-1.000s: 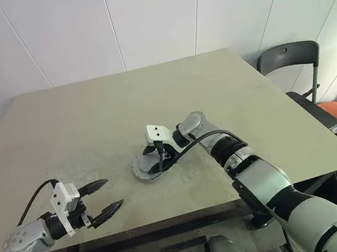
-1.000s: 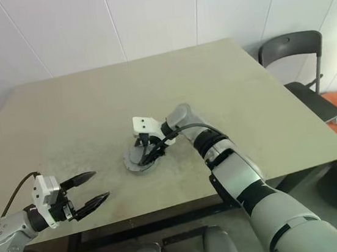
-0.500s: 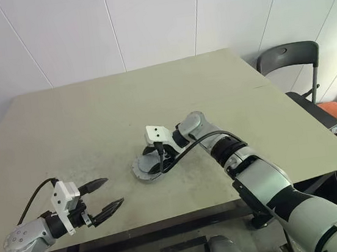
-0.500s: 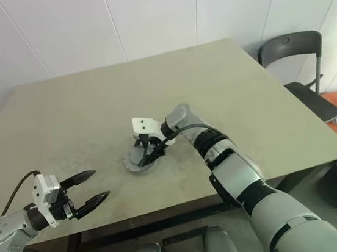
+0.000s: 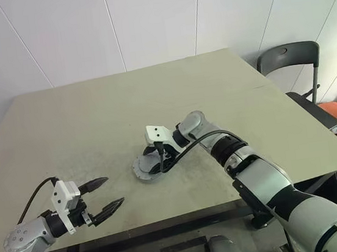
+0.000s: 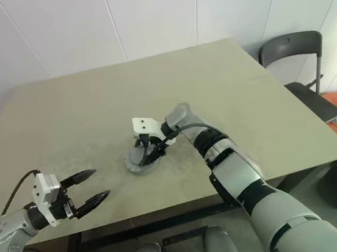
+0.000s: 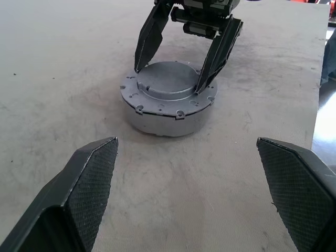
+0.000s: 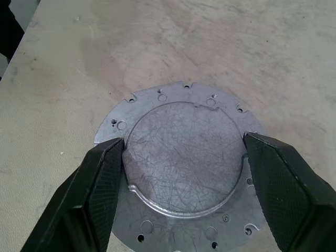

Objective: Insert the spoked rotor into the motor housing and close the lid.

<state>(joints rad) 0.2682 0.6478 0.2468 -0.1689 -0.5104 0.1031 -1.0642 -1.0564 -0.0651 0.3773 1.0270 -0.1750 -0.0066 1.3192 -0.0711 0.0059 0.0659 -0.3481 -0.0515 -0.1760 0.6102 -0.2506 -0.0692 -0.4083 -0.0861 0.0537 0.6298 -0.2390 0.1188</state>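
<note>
One grey lid (image 8: pixel 185 157) sat flat atop the motor housing (image 7: pixel 167 116) near the middle of the table (image 5: pixel 94 123). The right gripper (image 8: pixel 184 173) bracketed its raised centre, fingertips pressing either side. The left gripper (image 5: pixel 103 195) hung spread wide near the table's front edge, well apart.

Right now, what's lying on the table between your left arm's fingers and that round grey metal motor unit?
Nothing: in the left wrist view, only bare scuffed tabletop separates the open left fingers from the round grey metal motor unit.
</note>
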